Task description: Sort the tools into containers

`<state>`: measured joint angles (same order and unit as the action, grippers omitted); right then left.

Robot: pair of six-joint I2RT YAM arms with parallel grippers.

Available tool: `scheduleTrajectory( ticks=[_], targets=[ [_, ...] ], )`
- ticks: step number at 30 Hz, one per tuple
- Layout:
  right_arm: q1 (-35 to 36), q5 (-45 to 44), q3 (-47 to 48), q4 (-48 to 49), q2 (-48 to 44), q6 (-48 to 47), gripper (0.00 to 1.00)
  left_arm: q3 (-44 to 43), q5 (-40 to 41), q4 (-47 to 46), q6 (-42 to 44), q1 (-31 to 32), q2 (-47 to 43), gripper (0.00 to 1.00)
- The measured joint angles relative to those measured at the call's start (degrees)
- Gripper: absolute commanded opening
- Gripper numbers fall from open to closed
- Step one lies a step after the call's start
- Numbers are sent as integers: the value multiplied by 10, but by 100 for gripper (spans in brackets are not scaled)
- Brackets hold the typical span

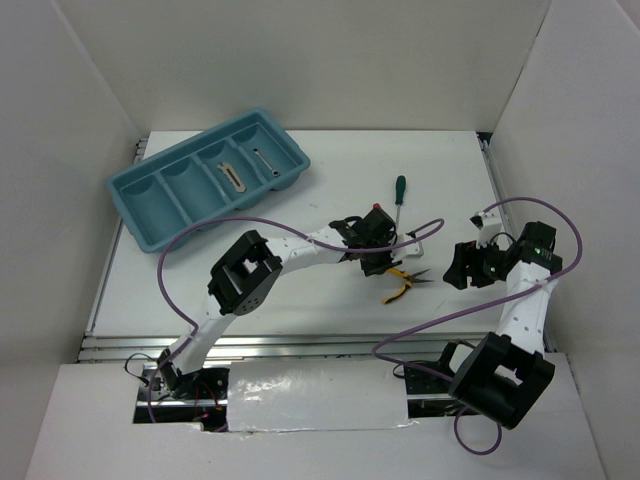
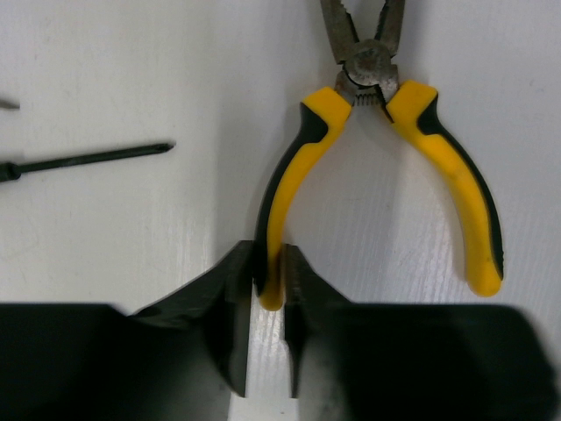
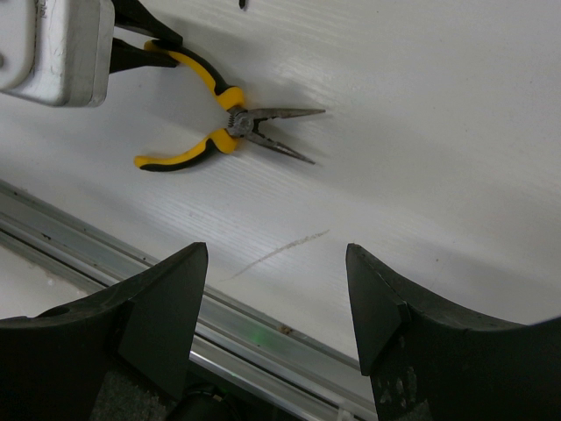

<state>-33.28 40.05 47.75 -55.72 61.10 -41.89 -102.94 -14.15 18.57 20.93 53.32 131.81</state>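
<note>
Right, yellow-handled pliers lie flat on the white worktop, front middle: smooth curved yellow grips with black inner strips, grey steel needle-nose jaws slightly parted. Left tool pinches the end of one grip between black blocky fingers. Right tool hovers nearby, spread wide, holding nothing. Green-handled screwdriver lies just beyond the pliers. Light blue plastic tray sits far left, grey folding knife and thin rod in adjacent compartments.

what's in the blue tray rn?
Tray: folding knife in third compartment from left, silver rod in the fourth. Left two look empty; walls hide slivers of floor.
</note>
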Motion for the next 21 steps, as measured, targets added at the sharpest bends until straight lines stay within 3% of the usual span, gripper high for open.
scheduleTrajectory(
  ticks=[1,5,14,21],
  targets=[
    [0,1,0,0,0,0,72,0,2,3,2,0,0,17],
    [0,5,2,0,1,0,72,18,10,5,4,0,-13,0],
    [0,14,2,0,1,-1,72,212,16,48,-18,-46,-181,0],
    [0,21,2,-1,1,-5,72,248,-36,84,-126,-184,-322,0]
  ],
)
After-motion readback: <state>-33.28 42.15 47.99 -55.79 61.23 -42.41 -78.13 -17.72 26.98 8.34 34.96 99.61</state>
